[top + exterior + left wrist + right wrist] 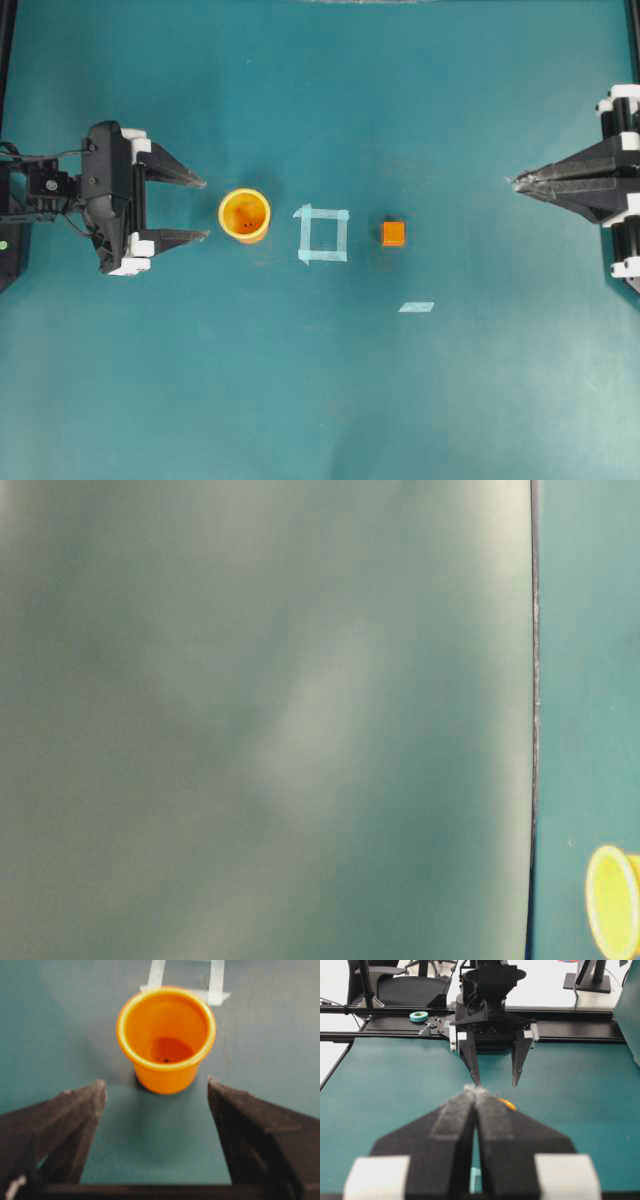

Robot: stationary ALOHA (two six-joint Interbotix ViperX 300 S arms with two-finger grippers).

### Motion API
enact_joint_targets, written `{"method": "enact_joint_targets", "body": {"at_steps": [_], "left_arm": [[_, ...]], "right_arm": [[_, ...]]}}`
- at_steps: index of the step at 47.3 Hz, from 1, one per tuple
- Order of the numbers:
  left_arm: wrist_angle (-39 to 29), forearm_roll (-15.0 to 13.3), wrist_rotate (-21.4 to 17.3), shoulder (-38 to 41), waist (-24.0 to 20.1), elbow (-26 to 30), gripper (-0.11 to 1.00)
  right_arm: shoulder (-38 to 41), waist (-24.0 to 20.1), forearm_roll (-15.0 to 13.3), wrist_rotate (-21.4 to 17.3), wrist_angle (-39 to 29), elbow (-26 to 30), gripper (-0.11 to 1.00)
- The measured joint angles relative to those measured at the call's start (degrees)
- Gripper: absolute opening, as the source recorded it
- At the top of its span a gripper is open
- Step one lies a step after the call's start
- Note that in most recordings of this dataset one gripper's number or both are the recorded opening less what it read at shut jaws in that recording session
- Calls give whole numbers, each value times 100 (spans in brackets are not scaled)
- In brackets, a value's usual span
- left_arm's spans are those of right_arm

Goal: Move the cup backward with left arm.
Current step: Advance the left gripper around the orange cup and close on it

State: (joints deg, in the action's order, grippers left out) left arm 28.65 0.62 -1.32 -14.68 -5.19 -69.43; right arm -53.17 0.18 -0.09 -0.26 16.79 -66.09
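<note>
Above the left edge of the green table [320, 400], the left gripper [200, 209] has its two fingers spread wide, their tips pointing toward the cup [244, 215] and stopping just short of it without touching. The cup stands upright with its mouth open to the overhead camera, and from the left wrist view it sits centred beyond the gap between the two dark fingers [65, 1120], apart from both. Just to the right of the cup is a square outline of pale tape [323, 234] stuck flat on the table, and the cup lies outside it. Farther right, near the tape square but clear of it, sits a small orange cube [393, 233]. Below and slightly right of the cube lies a short loose strip of pale tape [416, 307]. At the far right edge the right gripper [518, 182] has its pointed fingers pressed together with nothing between them, well apart from the cube and everything else.
</note>
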Motion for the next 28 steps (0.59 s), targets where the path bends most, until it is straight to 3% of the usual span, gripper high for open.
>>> {"method": "enact_joint_targets", "body": {"at_steps": [28], "left_arm": [[0, 9, 0, 879, 105, 413, 80]], "right_arm": [[9, 0, 0, 0, 0, 35, 0]]}}
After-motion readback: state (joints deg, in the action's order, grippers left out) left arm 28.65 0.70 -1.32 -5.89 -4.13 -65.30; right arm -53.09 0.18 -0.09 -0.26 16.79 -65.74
